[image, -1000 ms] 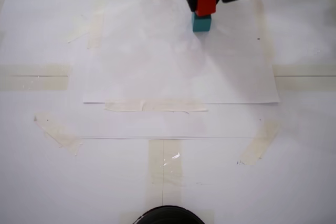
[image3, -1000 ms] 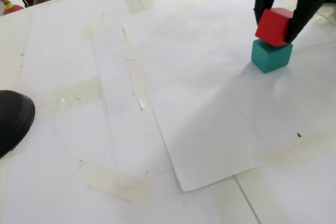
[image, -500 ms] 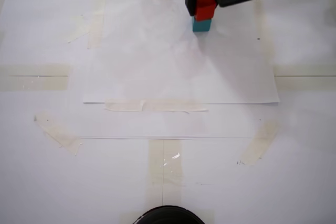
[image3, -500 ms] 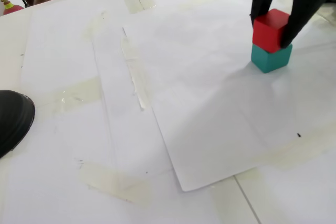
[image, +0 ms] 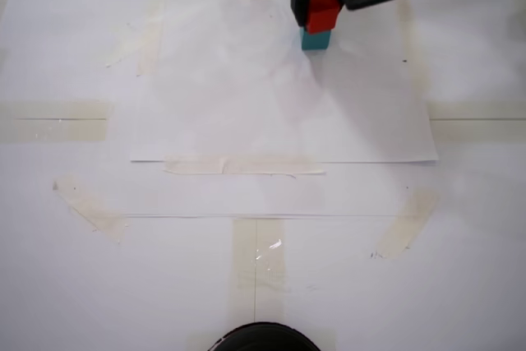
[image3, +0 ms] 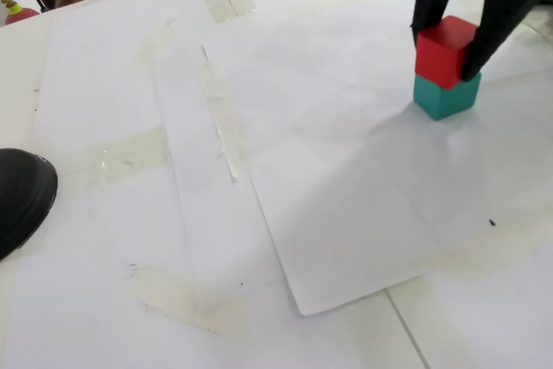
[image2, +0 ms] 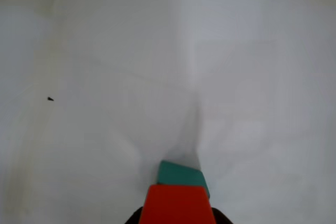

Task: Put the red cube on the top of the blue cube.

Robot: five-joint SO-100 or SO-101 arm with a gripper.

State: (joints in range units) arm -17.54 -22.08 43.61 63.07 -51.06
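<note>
Since a second ago the red cube has come down level onto the blue cube; then it hung tilted just above it, and in the last half second almost nothing shifts. Both cubes sit as a stack on the white paper, near its far edge in a fixed view. The gripper has its two black fingers against opposite sides of the red cube, narrow and holding it.

A fixed view from the side shows the faces of both cubes and the seam where they meet. From above, a fixed view shows the red cube covering most of the blue cube, whose near part peeks out below it. The wrist view sees only the red cube close at the bottom edge and a teal strip of the blue cube beyond it.

Most of the arm is cut off by the top edge in both fixed views. A dark round object is only partly in frame and cannot be identified.
</note>
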